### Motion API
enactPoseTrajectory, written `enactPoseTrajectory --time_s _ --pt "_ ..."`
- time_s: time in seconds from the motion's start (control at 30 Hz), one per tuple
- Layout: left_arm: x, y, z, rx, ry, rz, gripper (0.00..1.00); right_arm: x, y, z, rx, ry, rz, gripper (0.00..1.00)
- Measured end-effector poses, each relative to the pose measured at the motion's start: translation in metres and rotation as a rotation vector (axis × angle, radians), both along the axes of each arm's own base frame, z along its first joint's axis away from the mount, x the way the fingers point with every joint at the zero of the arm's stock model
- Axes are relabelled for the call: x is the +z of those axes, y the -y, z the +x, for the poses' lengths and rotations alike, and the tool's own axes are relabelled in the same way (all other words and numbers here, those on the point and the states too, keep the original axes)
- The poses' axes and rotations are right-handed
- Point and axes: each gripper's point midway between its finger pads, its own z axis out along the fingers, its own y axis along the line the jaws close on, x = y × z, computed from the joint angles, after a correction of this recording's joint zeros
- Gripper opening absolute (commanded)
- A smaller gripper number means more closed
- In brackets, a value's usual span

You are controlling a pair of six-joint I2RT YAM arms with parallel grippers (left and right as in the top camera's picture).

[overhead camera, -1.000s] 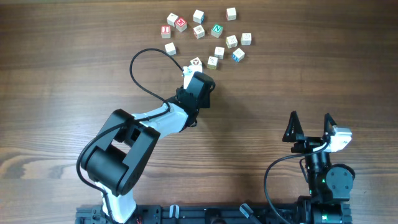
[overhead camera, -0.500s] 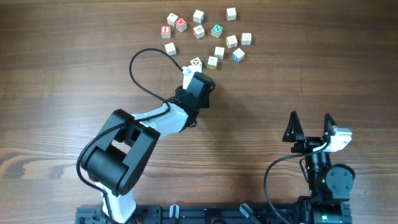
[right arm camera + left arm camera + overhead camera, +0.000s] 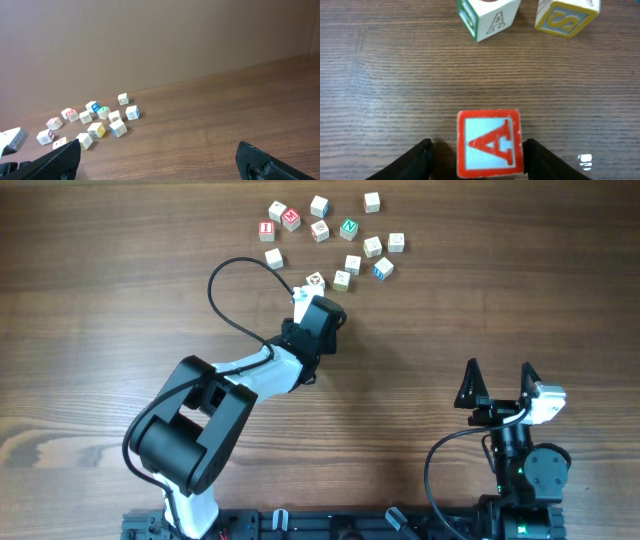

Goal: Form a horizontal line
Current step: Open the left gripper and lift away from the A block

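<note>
A pale wooden cube with a red-framed letter A [image 3: 489, 144] lies flat on the table between the fingers of my left gripper [image 3: 478, 151]. The jaws are open: a gap shows on the cube's left side, and the right finger [image 3: 536, 159] is close against it. In the overhead view this cube [image 3: 315, 280] sits at the tip of the left gripper [image 3: 314, 290], hidden under it and nearer the front than the pale cubes. A blue-marked cube [image 3: 381, 270] lies further right and slightly higher. My right gripper [image 3: 499, 370] rests open and empty near the front right.
Several loose letter cubes are scattered at the back, among them a red pair [image 3: 279, 222] and a green one [image 3: 348, 227]. A green-edged A cube [image 3: 487, 17] and a yellow S cube [image 3: 566, 15] lie just beyond the left gripper. The left arm's cable [image 3: 222, 290] loops over the table.
</note>
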Motion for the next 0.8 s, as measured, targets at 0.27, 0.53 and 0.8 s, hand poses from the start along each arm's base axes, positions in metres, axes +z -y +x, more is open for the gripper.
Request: enactPoseTrajectory --time_s 0.27,0.53,0.8 --pt "0.002 -0.007 -0.024 -0.011 -0.105 0.01 1.0 0.0 0.0 0.0 0.0 0.0 0.0 1.0" --pt "0.032 -0.016 -0.051 -0.022 -0.168 0.003 1.0 0.0 0.0 0.0 0.0 0.0 0.0 1.0" --pt "0.1 -0.021 -0.059 -0.022 -0.067 -0.073 1.0 0.0 0.0 0.0 0.0 0.0 0.0 1.0"
